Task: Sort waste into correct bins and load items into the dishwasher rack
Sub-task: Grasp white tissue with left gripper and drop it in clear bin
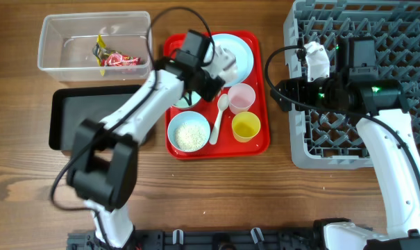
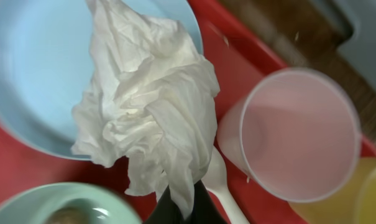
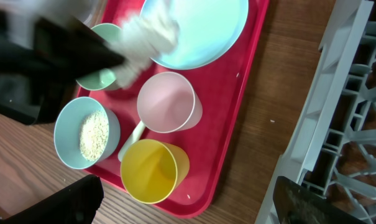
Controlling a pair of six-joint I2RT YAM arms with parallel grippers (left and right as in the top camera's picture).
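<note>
My left gripper (image 1: 220, 66) is shut on the crumpled white tissue (image 2: 150, 99) and holds it over the pale blue plate (image 1: 241, 59) on the red tray (image 1: 262, 142); its fingers (image 2: 184, 208) pinch the tissue's lower end. The pink cup (image 1: 241, 98), the yellow cup (image 1: 246, 126), the white spoon (image 1: 220, 114) and a bowl of white grains (image 1: 189, 132) stand on the tray. A second bowl (image 2: 63, 208) holds a brown piece. My right gripper (image 1: 279, 94) is open and empty between the tray and the grey rack (image 1: 362, 83); in its wrist view (image 3: 188, 186) the yellow cup (image 3: 150, 171) is near the bottom.
The clear tub (image 1: 57, 42) at the back left holds red and yellow wrappers (image 1: 116, 59). The black tray (image 1: 71, 118) lies in front of it, left of the red tray. The left arm crosses over the black tray's right end.
</note>
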